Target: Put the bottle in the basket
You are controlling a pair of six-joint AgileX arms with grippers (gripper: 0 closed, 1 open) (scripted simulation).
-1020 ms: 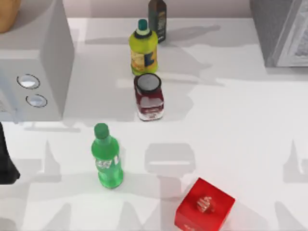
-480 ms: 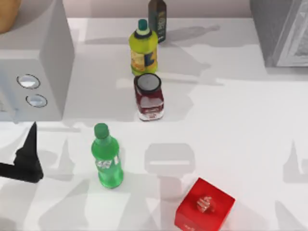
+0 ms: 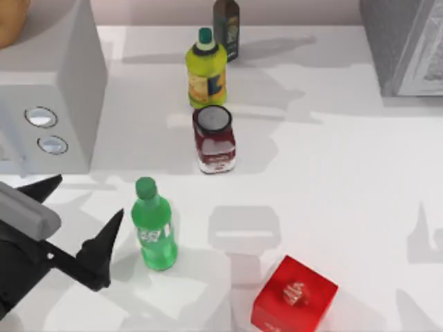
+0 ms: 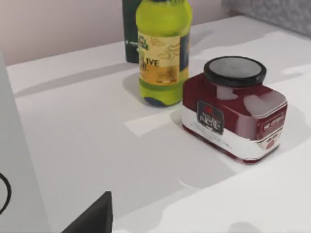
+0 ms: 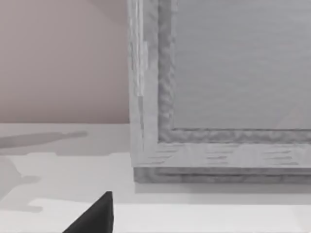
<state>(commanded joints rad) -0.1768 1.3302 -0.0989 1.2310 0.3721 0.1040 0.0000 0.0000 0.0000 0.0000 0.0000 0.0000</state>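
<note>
The bottle (image 3: 154, 225) is small and bright green, with a green cap and a white label band. It stands upright at the front left of the table. My left gripper (image 3: 77, 213) is open just to the left of it. One dark fingertip (image 3: 107, 238) is close to the bottle's side and the other (image 3: 45, 187) is farther left, so the bottle is not between them. A tan rounded edge (image 3: 8, 19) on the grey box at the far left corner may be the basket; I cannot tell. A dark part of my right gripper (image 5: 95, 216) faces a grey appliance.
Behind the bottle stand a dark red jar (image 3: 214, 138) (image 4: 233, 114), a yellow-green bottle (image 3: 206, 69) (image 4: 164, 53) and a dark bottle (image 3: 226, 28). A red box (image 3: 294, 294) lies at the front right. A grey box with dials (image 3: 52, 90) is at the left and a grey appliance (image 3: 405, 45) at the far right.
My left gripper has come in from the left edge and moved right, toward the green bottle. The bottle and the other objects have not moved.
</note>
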